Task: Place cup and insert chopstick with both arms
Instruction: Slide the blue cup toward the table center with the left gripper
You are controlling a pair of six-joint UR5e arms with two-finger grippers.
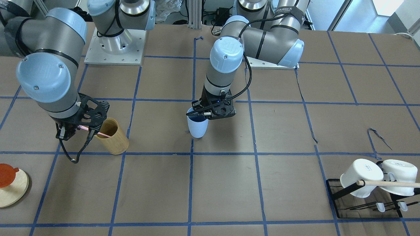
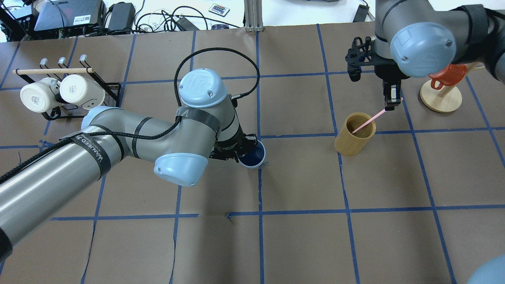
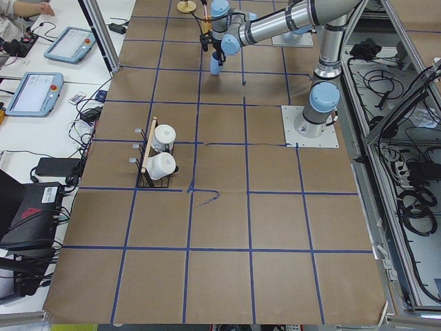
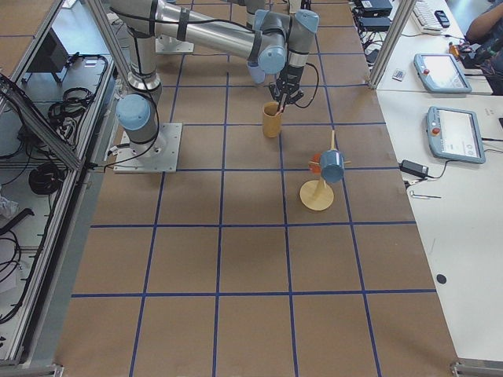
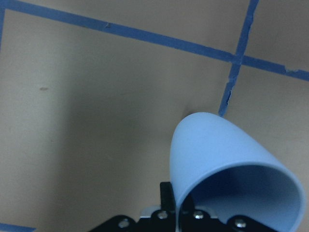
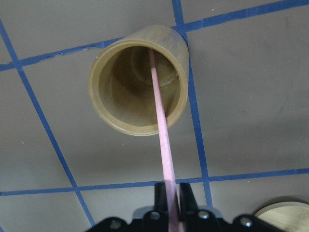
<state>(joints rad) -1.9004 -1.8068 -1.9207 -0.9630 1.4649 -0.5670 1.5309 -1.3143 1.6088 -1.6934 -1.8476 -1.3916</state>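
Seen from above, the blue cup (image 2: 255,157) is near the middle of the tabletop, beside a crossing of blue tape lines. The left gripper (image 1: 198,113) is clamped on its rim, one finger inside and one outside. I cannot tell whether the cup's base touches the tabletop. At about 3 o'clock from the cup stands a bamboo holder (image 2: 354,134). The right gripper (image 2: 391,101), at 2 o'clock from the holder, is closing on the top end of a pink chopstick (image 2: 367,122), which slants down with its tip inside the holder.

The risks, as I judge them:
- If the cup is let go while lifted or tilted, it may topple.
- The inner finger could drag the cup sideways as it pulls away.
- The slanted chopstick could push on the holder's rim and tip it.
- Released too high, the chopstick could bounce out.
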